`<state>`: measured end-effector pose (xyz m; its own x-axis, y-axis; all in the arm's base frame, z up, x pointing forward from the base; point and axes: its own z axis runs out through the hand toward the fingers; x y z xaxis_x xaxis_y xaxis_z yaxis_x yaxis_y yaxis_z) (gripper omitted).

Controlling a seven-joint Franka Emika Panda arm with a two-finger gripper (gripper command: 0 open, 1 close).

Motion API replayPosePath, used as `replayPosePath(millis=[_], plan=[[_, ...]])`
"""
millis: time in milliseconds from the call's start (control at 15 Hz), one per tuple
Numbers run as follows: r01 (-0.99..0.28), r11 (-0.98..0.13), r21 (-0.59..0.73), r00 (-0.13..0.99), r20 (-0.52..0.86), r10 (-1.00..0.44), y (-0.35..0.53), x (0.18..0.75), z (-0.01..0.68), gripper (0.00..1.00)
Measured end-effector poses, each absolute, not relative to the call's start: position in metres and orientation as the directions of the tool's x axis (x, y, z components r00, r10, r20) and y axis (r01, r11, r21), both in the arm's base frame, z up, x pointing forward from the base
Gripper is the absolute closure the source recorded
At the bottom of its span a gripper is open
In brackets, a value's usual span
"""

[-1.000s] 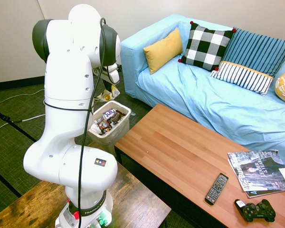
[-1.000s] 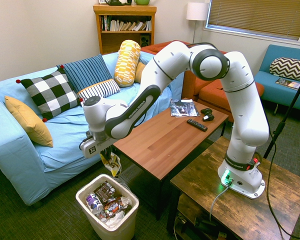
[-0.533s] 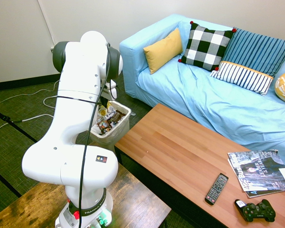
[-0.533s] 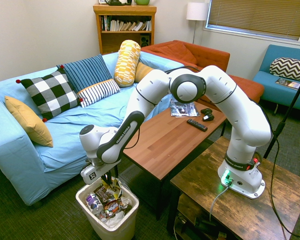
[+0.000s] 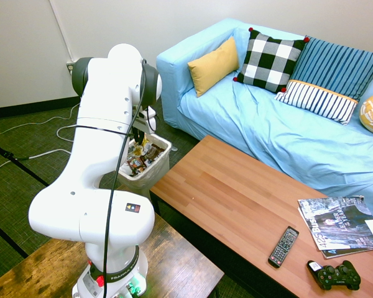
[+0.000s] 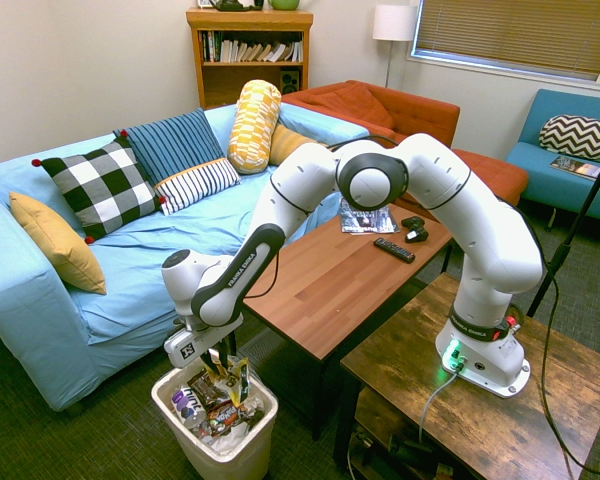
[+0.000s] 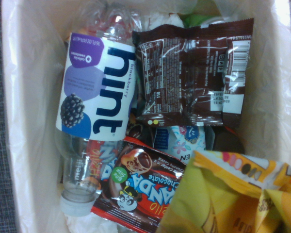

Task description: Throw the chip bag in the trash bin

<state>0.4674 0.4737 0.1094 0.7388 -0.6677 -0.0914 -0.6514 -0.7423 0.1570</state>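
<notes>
The pincer points straight down into the mouth of the small white plastic trash bin; the yellow and white foil chip bag hangs at its tips, just above the dark wrappers and clear bottle directly below; whether the bag is gripped or already loosed I cannot tell; this looks like the release step; next, spread wider, then lift clear

The small white plastic trash bin is seen from opposite high sides by both exterior views; it is filled close-up, straight down, by the wrist view.
</notes>
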Motion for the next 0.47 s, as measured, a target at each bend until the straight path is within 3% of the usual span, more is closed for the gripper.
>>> replayPosePath(millis=[467], plan=[[-0.656, -0.741, 0.146, 0.74, -0.069, -0.669, 0.473, 0.4733, 0.1157, 0.0]])
